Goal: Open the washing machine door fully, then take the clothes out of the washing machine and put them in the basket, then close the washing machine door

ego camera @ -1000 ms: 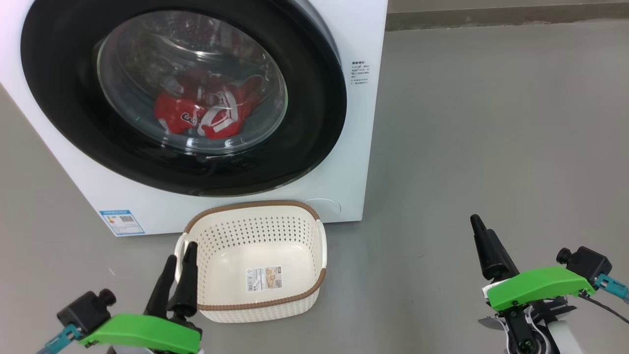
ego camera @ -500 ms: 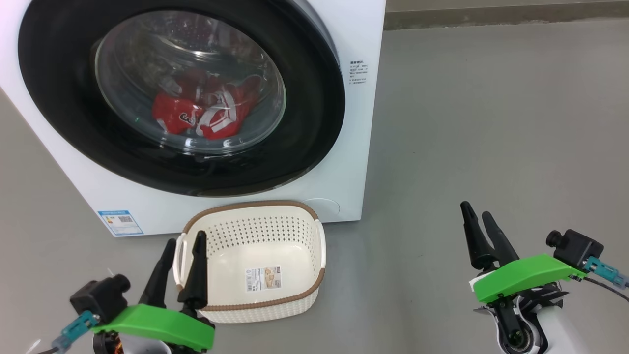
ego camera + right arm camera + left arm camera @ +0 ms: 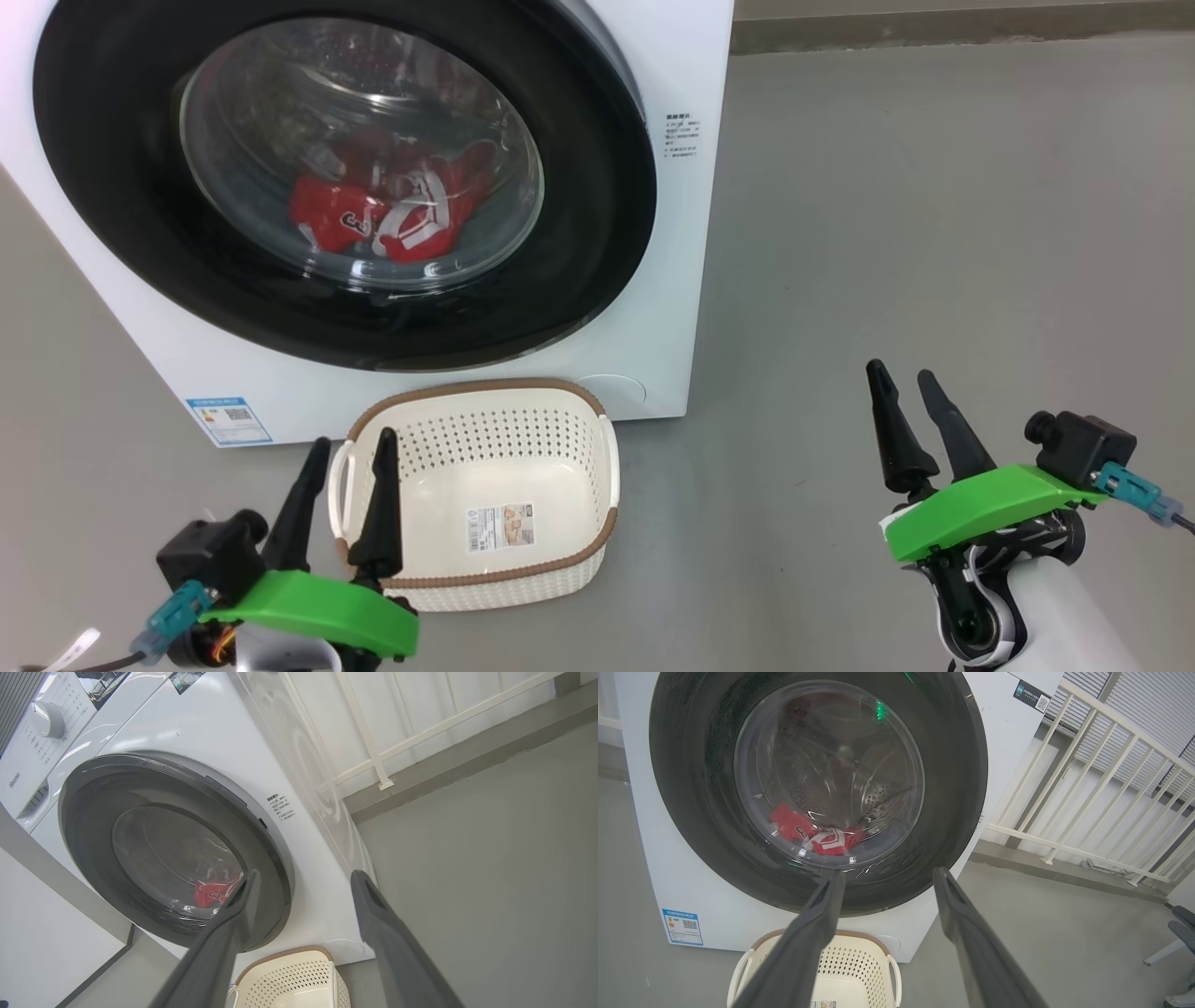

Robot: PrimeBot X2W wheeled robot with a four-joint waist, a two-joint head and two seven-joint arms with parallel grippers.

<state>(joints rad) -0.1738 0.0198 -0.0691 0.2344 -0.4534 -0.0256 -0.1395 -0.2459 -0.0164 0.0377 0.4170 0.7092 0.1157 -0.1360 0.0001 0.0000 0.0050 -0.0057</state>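
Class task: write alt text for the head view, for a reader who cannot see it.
A white washing machine has its round black door shut, red clothes showing through the glass. A cream basket sits before it; the left hand and right hand, both open, flank the foreground.

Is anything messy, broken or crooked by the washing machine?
Nothing stands out. The washing machine door looks shut and whole, the clothes lie in a heap behind its glass, and the basket stands upright on the floor in front, holding just its paper label. The left tool and the right tool are open and empty.
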